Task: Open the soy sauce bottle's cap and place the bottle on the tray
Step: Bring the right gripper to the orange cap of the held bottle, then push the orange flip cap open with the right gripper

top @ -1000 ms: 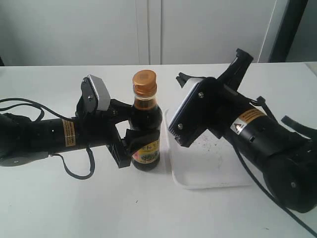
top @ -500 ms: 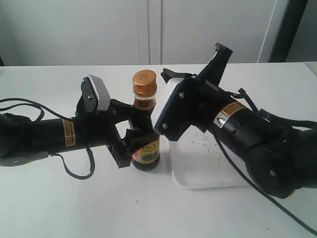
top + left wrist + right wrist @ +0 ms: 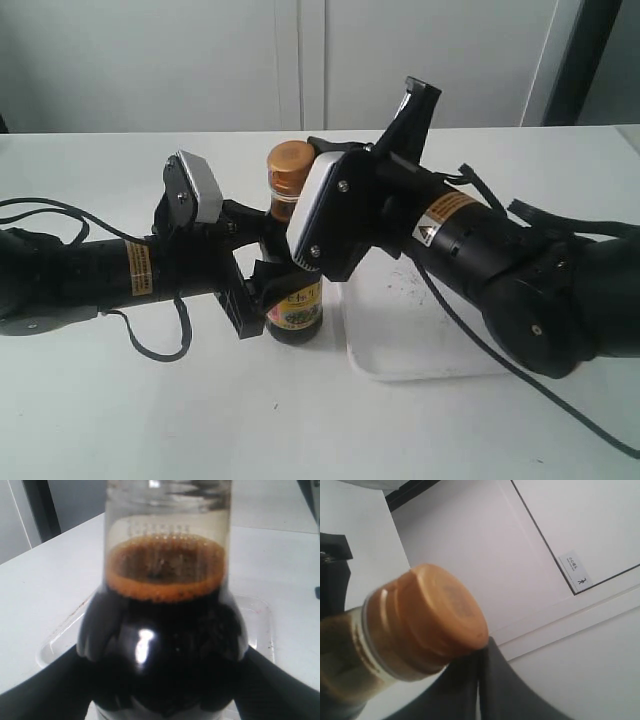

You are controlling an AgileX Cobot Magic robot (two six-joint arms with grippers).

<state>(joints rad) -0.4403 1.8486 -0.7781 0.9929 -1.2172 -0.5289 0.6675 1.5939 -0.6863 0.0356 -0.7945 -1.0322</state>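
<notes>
The soy sauce bottle [image 3: 293, 300] stands upright on the table just left of the tray [image 3: 420, 345]. My left gripper [image 3: 262, 292] is shut on its dark lower body from the left. In the left wrist view the bottle [image 3: 165, 625] fills the frame between the two black fingers of the left gripper [image 3: 165, 695], with the tray [image 3: 261, 625] behind it. The amber cap [image 3: 291, 160] is down on the neck. My right gripper [image 3: 316, 150] is shut, empty, at the cap's right side. In the right wrist view the gripper's [image 3: 482, 649] joined tips touch the cap's [image 3: 432, 620] rim.
The right arm's white camera housing [image 3: 325, 215] hangs over the tray's left end and hides part of the bottle's shoulder. Black cables [image 3: 150, 345] loop above and below the left arm. A white wall with cabinet doors [image 3: 300, 60] stands behind the table.
The right arm has swung left from over the tray until its shut tips reach the cap. The left gripper and the bottle have not moved.
</notes>
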